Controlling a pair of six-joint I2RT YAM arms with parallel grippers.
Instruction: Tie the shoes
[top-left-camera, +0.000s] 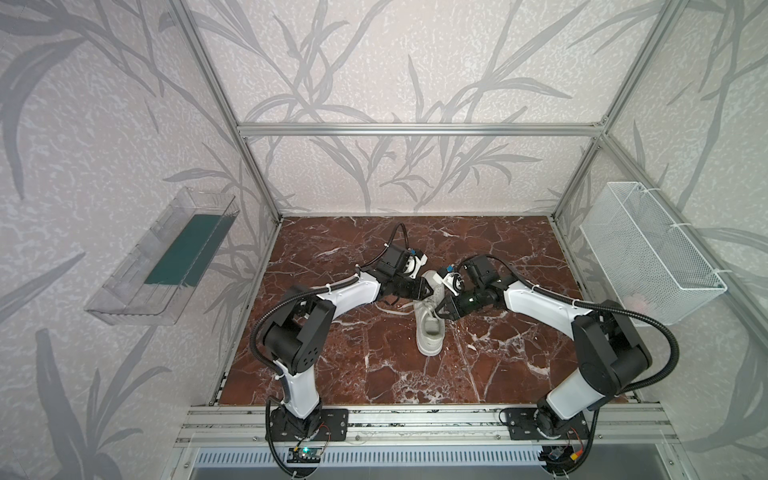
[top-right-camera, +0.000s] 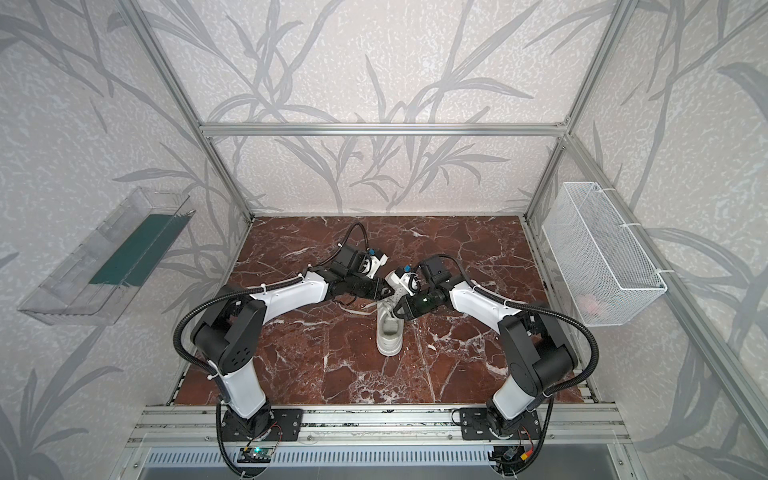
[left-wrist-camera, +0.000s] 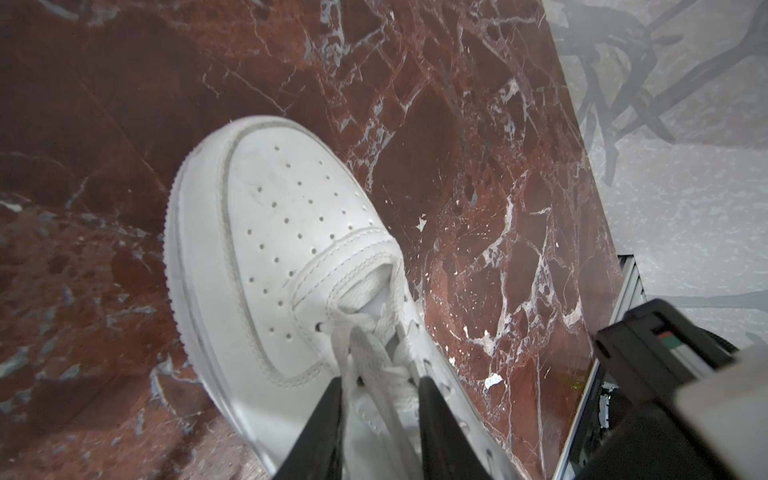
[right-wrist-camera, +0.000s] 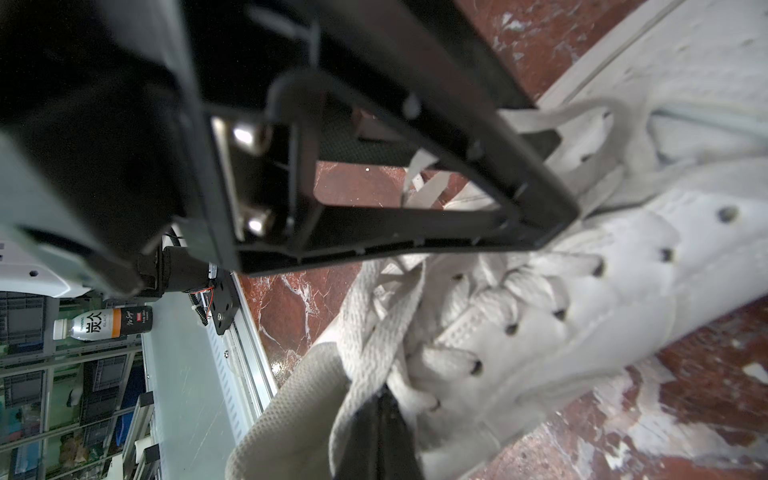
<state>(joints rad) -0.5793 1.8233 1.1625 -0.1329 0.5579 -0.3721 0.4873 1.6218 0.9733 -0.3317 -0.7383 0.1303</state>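
Evidently mid-knot on white low-top sneaker (left-wrist-camera: 270, 232): pinching off-white flat lace (right-wrist-camera: 365, 324) in shut right gripper (right-wrist-camera: 382, 401), straddling lacing (left-wrist-camera: 374, 332) with parted left gripper (left-wrist-camera: 379, 382). Next, probably: clamp left, draw strands taut.

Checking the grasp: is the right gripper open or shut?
Shut on the laces: in its wrist view the right gripper has its jaws together, a strand apparently pinched between them.

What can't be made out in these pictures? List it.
Both top views: the left pincer and right pincer cover the lacing of the white low-top sneaker.
Left wrist view: heel cut off by the edge; left pincer's grip on the off-white flat laces unclear.
Right wrist view: left pincer's blurred black frame blocks much.
In the white wire-mesh basket: pinkish contents too small.
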